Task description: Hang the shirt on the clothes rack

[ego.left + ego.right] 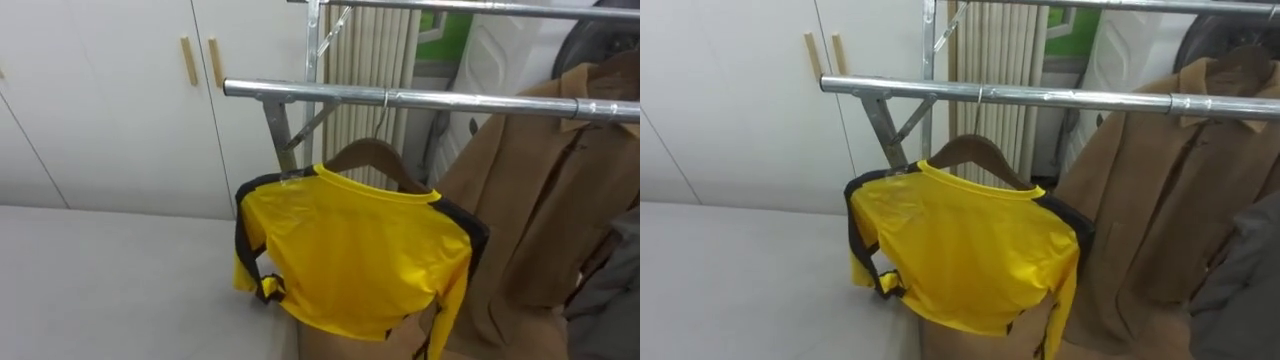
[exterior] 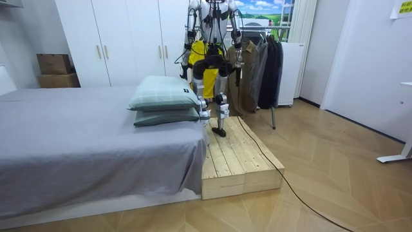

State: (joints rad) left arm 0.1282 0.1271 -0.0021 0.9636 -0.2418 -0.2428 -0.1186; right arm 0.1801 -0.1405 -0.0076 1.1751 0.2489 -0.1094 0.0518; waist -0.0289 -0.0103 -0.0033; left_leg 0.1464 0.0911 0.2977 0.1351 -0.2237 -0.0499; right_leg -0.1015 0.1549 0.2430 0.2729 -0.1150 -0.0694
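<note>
Shirt on the rail, robot at the rack

Nearest in the room view lay a grey bed [image 2: 77, 154] with two green pillows [image 2: 164, 100] stacked at its far right corner. To its right was a low wooden platform [image 2: 241, 164]. The robot stood upright on the far end of that platform, its back to the room camera, facing the clothes rack. Its left hand [image 2: 183, 60] and right hand [image 2: 238, 64] showed at its sides, too small to tell whether they were apart, together or clamped on anything.

From the head camera, the yellow shirt [image 1: 350, 250] hung just ahead, draped over a wooden hanger [image 1: 372, 152] whose hook sat over the lower rail [image 1: 450, 100]. Black trim ran along both shoulders, and the left sleeve was bunched up at the shirt's left side. The bed's grey cover lay below and to the left of the shirt. Just right of the shirt, on the upper rail, hung a brown coat [image 1: 545, 190]. The shirt's right shoulder overlapped the coat's left edge; whether they touched could not be told. A grey garment [image 1: 612, 290] showed at the right edge. Higher and farther ran that upper rail [image 1: 480, 8]. Behind the rack stood white wardrobe doors [image 1: 110, 110] with two wooden handles [image 1: 189, 61], and a ribbed radiator [image 1: 375, 50] to their right.
</note>
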